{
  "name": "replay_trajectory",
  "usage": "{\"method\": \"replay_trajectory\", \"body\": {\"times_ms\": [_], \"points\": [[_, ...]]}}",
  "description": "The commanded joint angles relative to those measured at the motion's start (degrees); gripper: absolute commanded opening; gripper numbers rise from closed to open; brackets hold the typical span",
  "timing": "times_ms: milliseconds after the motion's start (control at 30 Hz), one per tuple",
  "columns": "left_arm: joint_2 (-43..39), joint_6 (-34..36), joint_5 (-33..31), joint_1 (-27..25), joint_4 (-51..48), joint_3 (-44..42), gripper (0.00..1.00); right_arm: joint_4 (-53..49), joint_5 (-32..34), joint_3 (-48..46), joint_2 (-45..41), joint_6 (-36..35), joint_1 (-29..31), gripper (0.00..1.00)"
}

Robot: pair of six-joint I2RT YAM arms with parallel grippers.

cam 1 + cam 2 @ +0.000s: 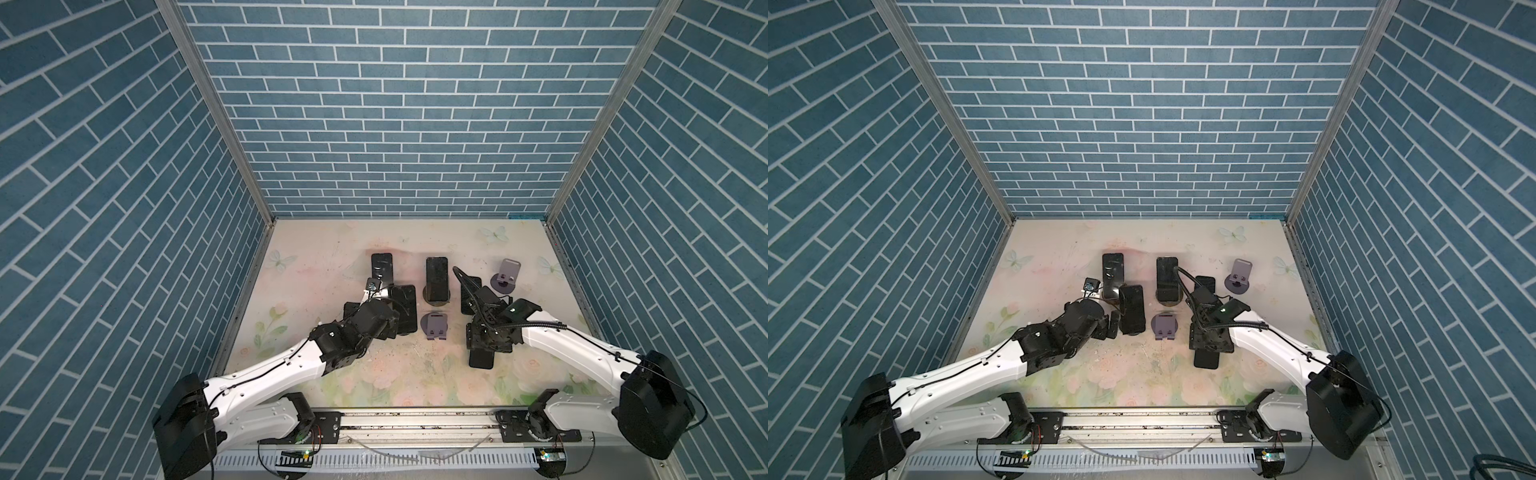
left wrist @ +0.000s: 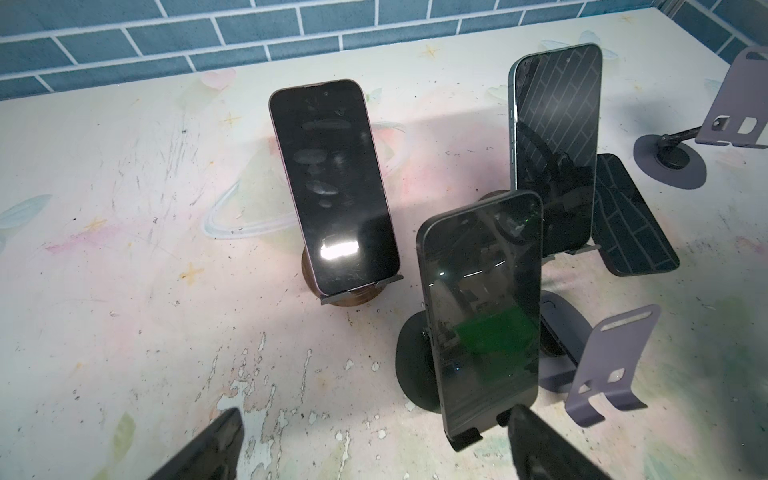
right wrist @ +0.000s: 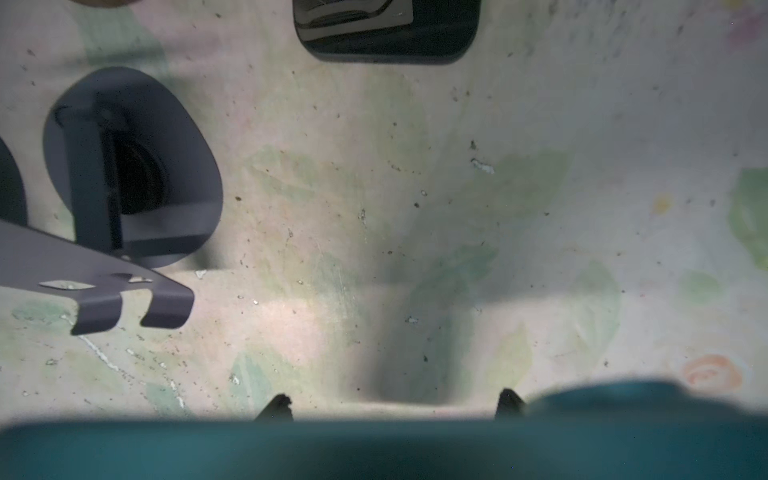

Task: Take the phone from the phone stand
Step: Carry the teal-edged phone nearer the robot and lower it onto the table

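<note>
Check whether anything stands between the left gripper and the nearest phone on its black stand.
Nothing visible does. In the left wrist view the open left gripper faces the phone on the black stand, one fingertip close by its lower edge. The empty purple stand is off to the side, outside that gap.

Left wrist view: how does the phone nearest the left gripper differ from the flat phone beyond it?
The nearest phone stands propped on a black stand; the flat phone lies screen up on the table, on no stand. The nearest phone is just ahead of the open left gripper; the flat phone lies farther off, beside another propped phone. Both screens are dark.
</note>
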Motion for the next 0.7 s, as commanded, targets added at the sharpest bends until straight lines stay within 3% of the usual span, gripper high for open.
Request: {"method": "replay_trajectory", "body": {"times_ms": [0,667], "points": [[0.28,0.55,-0.01,-0.36,-0.76,0.93,1.00,2.33,-1.61,-2.11,2.20,1.67,-0.08,0.64],[0.54,2.39,-1.79,-0.36,-1.90,1.52,1.00,8.47,3.55,-3.94,9.16,4.39,-0.02,0.64]]}}
